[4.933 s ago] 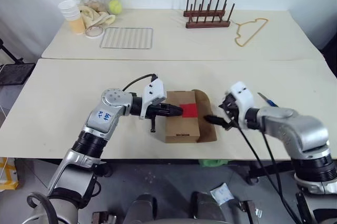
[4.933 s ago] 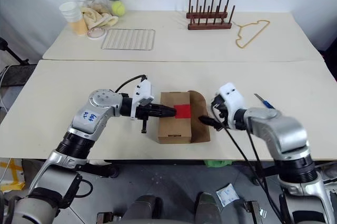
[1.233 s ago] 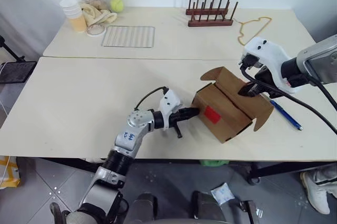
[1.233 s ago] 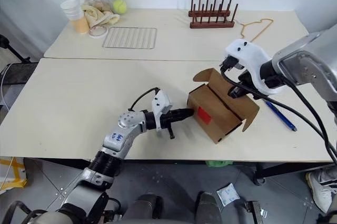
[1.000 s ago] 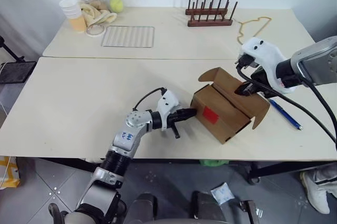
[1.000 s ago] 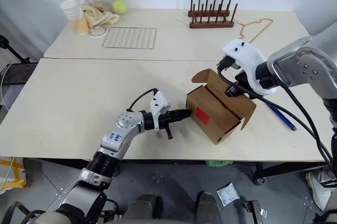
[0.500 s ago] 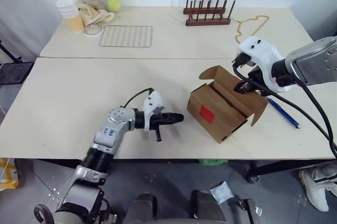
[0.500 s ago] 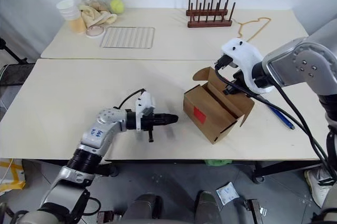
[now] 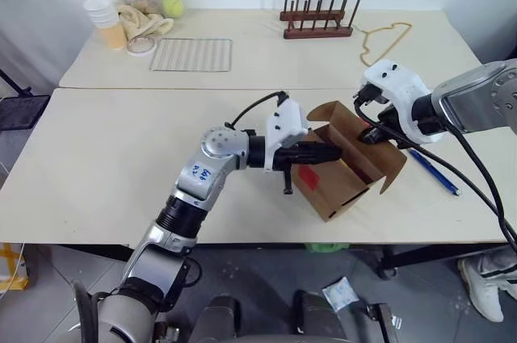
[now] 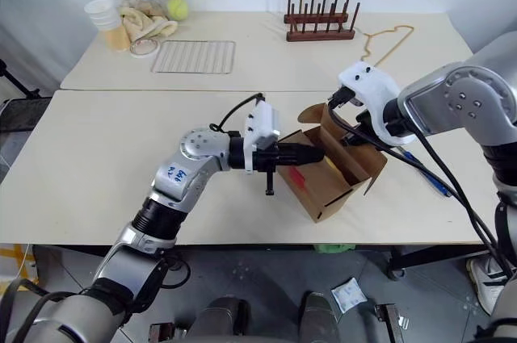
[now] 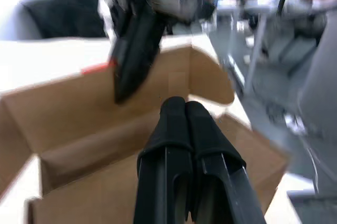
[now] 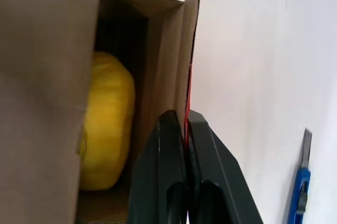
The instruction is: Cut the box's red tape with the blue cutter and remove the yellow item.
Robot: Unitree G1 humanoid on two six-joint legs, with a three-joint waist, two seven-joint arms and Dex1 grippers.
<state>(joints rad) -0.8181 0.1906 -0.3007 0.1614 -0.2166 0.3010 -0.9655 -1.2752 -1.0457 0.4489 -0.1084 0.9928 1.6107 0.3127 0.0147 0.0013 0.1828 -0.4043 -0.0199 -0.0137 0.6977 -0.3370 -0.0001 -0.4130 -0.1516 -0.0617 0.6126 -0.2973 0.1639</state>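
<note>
While the small brown cardboard box (image 9: pixel 343 167) sits open at centre right of the left eye view on the near cream table (image 9: pixel 113 165), the far table at the top holds a wire cooling rack (image 9: pixel 191 54), a dark wooden peg rack (image 9: pixel 317 20), a tan wire hanger (image 9: pixel 386 40), stacked paper cups (image 9: pixel 106 20), a crumpled beige cloth (image 9: pixel 144 18) and a yellow-green tennis ball (image 9: pixel 171 6). Right of the box, the slim blue cutter (image 9: pixel 436 172) lies flat on the table, apart from both grippers and partly crossed by the right arm's black cables. The red tape patch (image 9: pixel 308 176) is mostly visible just below the left gripper (image 9: pixel 334 152), whose fingers are pressed together with nothing between them, reaching level from the left over the box's near top edge. The right gripper (image 12: pixel 179 121) comes down from the upper right, clamped on the box's upright flap edge. The soft yellow item (image 12: pixel 105 129) lies inside the box, partly cut off by a flap.
</note>
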